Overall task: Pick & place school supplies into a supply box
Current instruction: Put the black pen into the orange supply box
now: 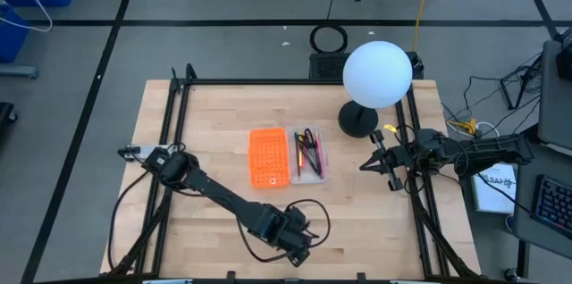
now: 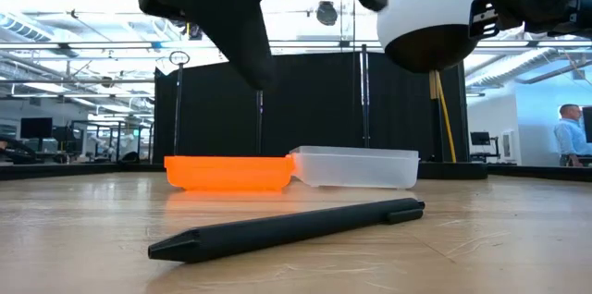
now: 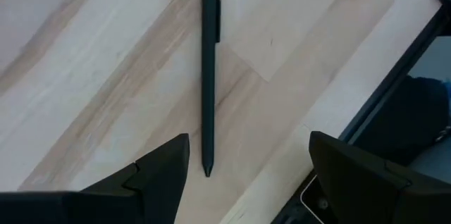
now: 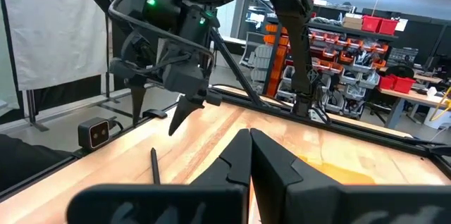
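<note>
Left end effector (image 3: pixel 246 175) above black pen (image 3: pixel 208 76)

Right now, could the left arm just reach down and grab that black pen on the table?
Probably yes. The left gripper hangs open right above the black pen, which lies alone on bare wood between its fingers, with nothing in the way.

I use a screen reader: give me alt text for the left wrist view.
A black pen lies alone on the wooden table, off-centre between the left gripper's two open dark fingers, which hover above without touching it.
</note>
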You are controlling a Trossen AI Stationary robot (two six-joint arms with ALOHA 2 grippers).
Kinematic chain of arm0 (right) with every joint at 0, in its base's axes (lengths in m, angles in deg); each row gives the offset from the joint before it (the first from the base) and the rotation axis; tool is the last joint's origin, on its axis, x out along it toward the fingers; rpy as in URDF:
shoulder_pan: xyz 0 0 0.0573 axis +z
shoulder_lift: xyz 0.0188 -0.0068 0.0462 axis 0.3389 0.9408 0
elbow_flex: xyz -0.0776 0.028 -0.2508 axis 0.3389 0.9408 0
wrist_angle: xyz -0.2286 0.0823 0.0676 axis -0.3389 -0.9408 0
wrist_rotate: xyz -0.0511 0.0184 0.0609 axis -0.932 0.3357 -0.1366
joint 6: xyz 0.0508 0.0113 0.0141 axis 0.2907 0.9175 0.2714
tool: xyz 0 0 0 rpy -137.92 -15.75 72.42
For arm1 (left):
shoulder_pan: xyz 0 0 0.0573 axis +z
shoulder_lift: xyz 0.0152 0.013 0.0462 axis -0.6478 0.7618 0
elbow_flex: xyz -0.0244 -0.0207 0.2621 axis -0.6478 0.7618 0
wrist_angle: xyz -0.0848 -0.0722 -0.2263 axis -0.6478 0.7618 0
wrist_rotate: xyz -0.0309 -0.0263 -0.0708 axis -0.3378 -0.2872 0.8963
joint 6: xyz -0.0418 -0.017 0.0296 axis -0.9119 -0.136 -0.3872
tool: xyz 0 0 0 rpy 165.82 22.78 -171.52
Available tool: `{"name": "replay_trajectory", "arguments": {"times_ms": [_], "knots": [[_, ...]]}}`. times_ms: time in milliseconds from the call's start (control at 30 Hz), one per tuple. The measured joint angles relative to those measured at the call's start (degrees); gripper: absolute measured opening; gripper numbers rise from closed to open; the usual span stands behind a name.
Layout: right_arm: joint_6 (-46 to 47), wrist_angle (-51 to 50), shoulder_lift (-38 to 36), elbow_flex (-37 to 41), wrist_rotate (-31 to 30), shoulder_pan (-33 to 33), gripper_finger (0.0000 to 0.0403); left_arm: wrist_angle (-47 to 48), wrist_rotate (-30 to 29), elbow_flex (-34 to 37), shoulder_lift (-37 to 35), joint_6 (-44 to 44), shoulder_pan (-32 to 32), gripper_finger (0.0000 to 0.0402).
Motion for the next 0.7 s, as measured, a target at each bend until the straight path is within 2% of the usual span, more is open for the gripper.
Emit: {"name": "replay_trajectory", "arguments": {"times_ms": [167,533,700], "knots": [[0.39,-0.04,-0.02,0.00,0.00,0.00,0.0000,1.17,-0.09,0.02,1.79,2.50,1.21,0.0299],[0.01,-0.02,0.00,0.00,0.00,0.00,0.0000,3.20,-2.16,0.06,4.27,17.30,2.90,0.0299],[-0.01,-0.05,0.23,0.00,0.00,0.00,0.0000,3.39,-3.20,0.04,5.22,20.37,2.66,0.0298]]}}
